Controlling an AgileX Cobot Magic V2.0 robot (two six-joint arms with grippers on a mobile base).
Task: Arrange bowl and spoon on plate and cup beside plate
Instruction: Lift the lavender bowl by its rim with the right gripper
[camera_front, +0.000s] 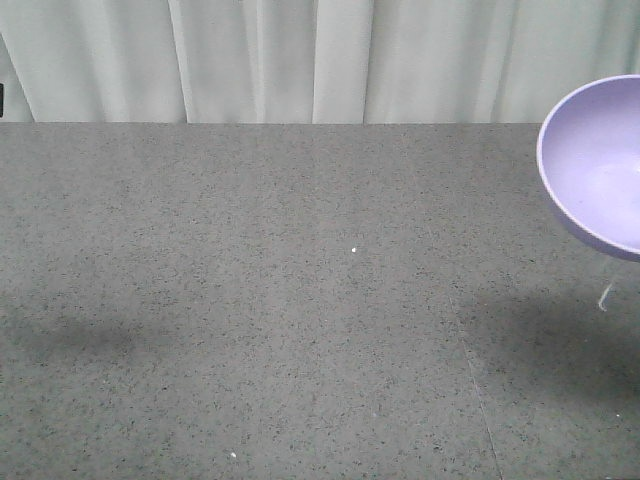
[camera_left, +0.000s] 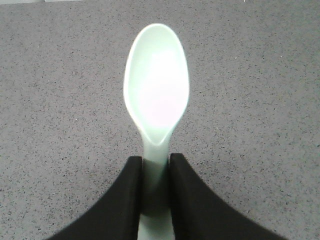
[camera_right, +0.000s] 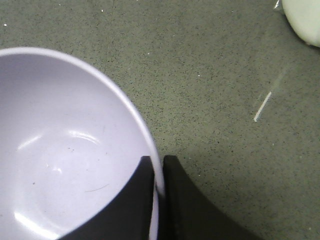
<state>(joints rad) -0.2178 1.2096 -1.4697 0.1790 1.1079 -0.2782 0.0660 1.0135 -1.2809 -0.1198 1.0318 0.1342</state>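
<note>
Grey speckled tabletop (camera_front: 250, 300) fills most of the front view, w/ a pale pleated curtain (camera_front: 300, 60) behind its far edge; at the right edge we see the lavender bowl (camera_front: 600, 170), partly cut off by the frame and tilted so its inside faces the cam; it looks held clear of the top, w/ a dark shadow on the surface below. On the right wrist cam the right gripper (camera_right: 157, 162) is clamped on the bowl's rim; one black finger (camera_right: 132, 200) sits inside the bowl, the other outside, w/ the rim pinched between them. Nearby on the table lies a thin whitish streak (camera_right: 262, 106); at the top right corner a pale rounded object (camera_right: 304, 20) is cut off, and we can't tell what it is. On the left wrist cam the left gripper (camera_left: 156, 162) is closed on the mint-green spoon (camera_left: 156, 85); its black fingers (camera_left: 117, 205) squeeze the handle from both sides, just below the scoop; the scoop points away from the gripper, hollow side toward the cam, over the grey tabletop; the spoon is held well clear of the surface.
</note>
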